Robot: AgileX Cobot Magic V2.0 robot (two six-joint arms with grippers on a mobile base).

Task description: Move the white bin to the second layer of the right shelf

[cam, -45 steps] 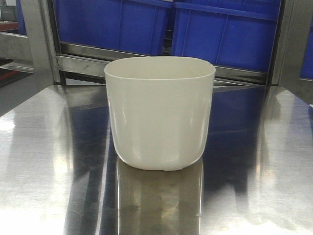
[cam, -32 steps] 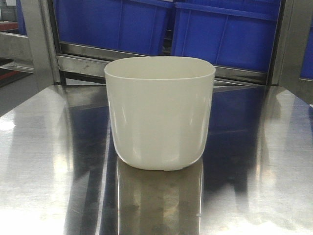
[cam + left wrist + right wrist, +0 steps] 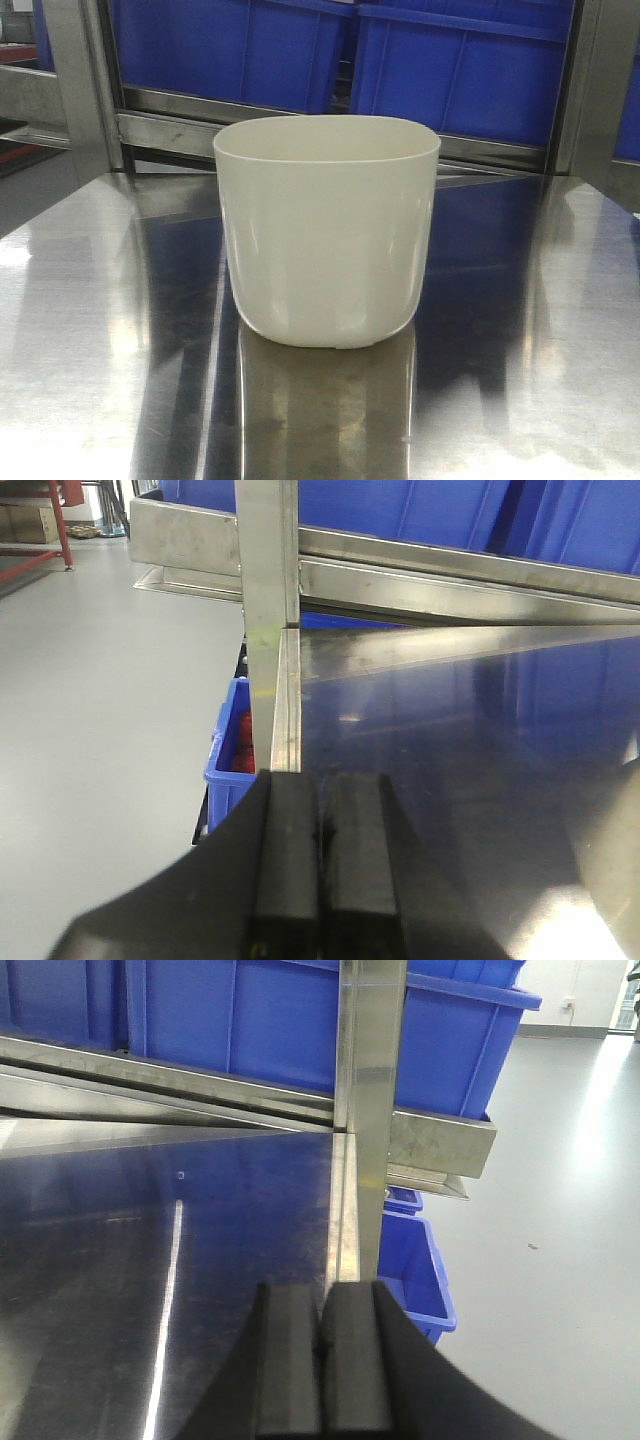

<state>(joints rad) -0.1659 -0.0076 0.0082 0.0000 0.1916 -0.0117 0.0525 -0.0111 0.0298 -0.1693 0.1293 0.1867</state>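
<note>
The white bin point(image 3: 325, 235) stands upright on the steel tabletop point(image 3: 100, 350), centred in the front view, with nothing touching it. Neither gripper shows in that view. In the left wrist view my left gripper point(image 3: 322, 780) is shut and empty, hovering low over the table's left edge point(image 3: 287, 710). In the right wrist view my right gripper point(image 3: 321, 1288) is likewise shut and empty, over the table's right edge point(image 3: 342, 1220). The bin does not show clearly in either wrist view. The right shelf second layer is out of view.
Blue crates point(image 3: 460, 70) sit on a steel rack rail point(image 3: 170, 130) behind the bin. Upright steel posts point(image 3: 268, 560) point(image 3: 372, 1080) stand at the table's two far corners. Small blue crates point(image 3: 228, 755) point(image 3: 415, 1270) rest below, beside grey floor.
</note>
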